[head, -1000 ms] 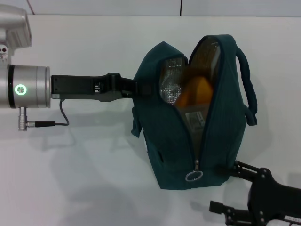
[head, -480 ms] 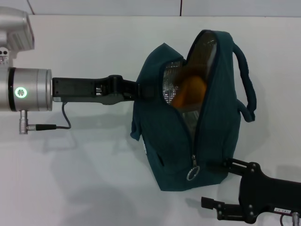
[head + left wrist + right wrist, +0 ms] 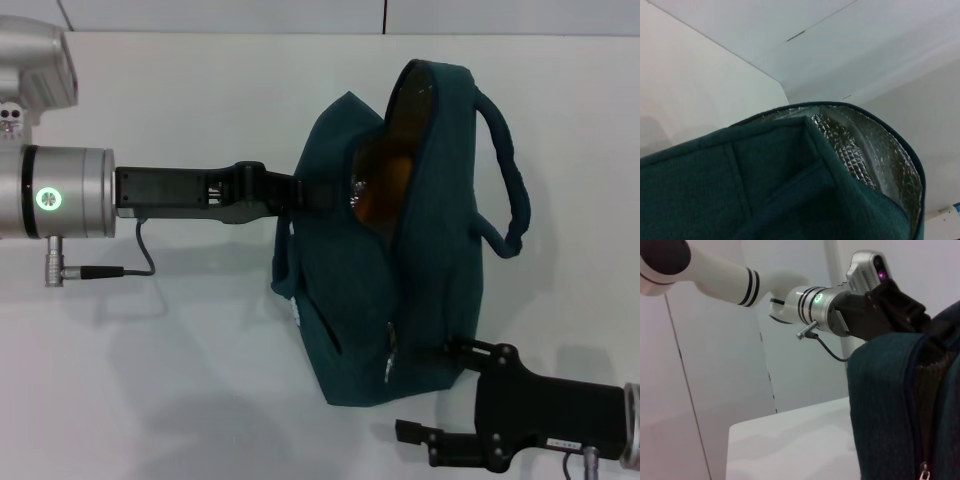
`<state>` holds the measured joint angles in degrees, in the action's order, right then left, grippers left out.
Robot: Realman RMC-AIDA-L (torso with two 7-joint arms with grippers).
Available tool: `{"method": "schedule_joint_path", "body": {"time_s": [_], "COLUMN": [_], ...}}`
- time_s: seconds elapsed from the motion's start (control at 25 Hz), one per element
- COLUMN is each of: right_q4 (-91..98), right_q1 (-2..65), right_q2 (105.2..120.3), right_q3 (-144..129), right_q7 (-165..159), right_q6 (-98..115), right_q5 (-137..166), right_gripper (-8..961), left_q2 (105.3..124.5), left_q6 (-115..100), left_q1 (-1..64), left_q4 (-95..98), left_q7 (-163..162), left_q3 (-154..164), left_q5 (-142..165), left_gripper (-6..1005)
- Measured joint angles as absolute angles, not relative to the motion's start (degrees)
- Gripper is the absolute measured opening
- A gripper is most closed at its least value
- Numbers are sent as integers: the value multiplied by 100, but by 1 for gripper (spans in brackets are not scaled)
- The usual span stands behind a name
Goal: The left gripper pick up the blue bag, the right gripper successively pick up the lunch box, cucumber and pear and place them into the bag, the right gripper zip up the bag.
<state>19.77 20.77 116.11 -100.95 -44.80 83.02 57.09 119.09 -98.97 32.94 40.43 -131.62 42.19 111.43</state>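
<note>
Two grippers attend the bag [image 3: 350,300] on the table [image 3: 180,350] — left gripper [image 3: 300,190] pinches its rim; right gripper [image 3: 450,395], fingers spread, sits beside the base. We judge the fabric soft; grasp the zipper pull [image 3: 391,362].

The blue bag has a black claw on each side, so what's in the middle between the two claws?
In the head view, only the blue bag lies between the left claw and the right claw.

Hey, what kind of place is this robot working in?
Probably a lab or test bench rather than a home: a plain white table, bare white wall panels, and only the left gripper holding the blue bag, with the right gripper near its base.
</note>
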Motion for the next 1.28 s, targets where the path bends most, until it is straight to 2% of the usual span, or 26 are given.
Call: {"method": "schedule_joint_path", "body": {"time_s": [1.28], "right_q4": [2333], "right_q1": [2023], "right_q2": [11601], "right_q3": [-11033], "right_q7": [-4767], "right_q6": [7759], "right_q5": [4636], "right_gripper": [681], "left_q2": [11891], "left_q6": [-9896], "left_q1": [3252], "left_q4": [4043], "left_q7": [-13105], "left_q3": [4211], "left_q5": [11135], "left_gripper": [115]}}
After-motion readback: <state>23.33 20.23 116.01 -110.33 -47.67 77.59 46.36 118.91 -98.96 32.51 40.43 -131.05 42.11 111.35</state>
